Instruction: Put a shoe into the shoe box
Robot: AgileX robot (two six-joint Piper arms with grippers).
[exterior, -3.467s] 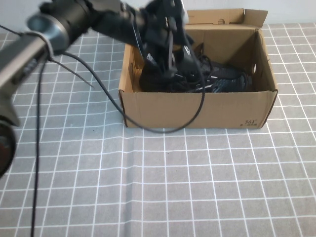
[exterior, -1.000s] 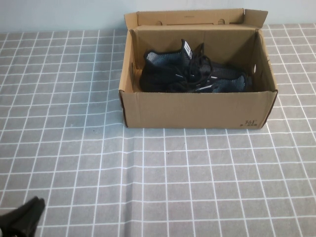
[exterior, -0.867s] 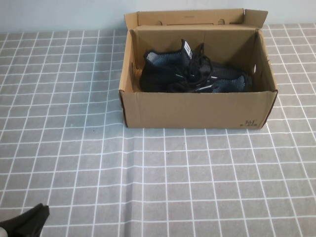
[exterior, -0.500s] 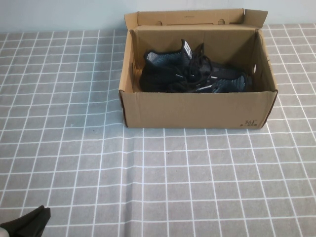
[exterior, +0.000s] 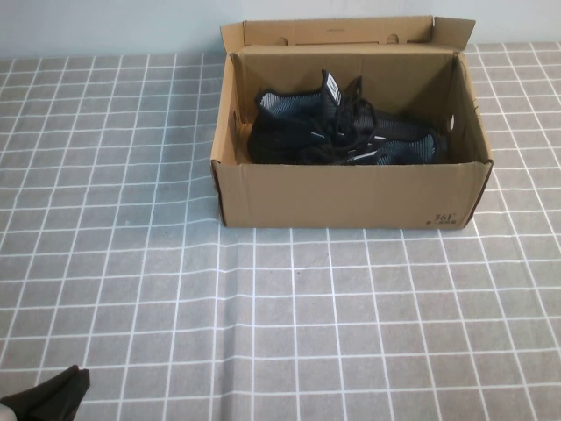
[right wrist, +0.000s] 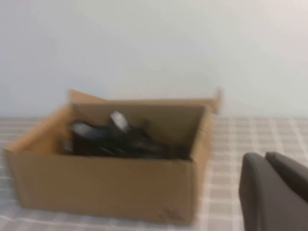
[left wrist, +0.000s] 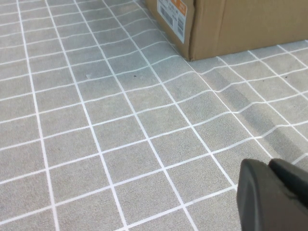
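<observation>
Left gripper (exterior: 53, 393) sits at the worktop's (exterior: 351, 333) near left edge, fingers pressed together, empty. Right gripper (right wrist: 276, 192), likewise closed, hangs short of the shoe box (exterior: 351, 195). Open checked cloth lies between. The shoe (exterior: 337, 132) rests inside the box. The right gripper has shifted over the last half second.

The shoe (exterior: 337, 132) lies inside the shoe box (exterior: 351, 195), which sits on the table (exterior: 307, 324). The left gripper (exterior: 48, 399) rests well in front of the box, off to its left. The right gripper (right wrist: 274, 192) sits before the box, apart from it.

Matt corrugated cardboard shoe box (exterior: 351, 195)
</observation>
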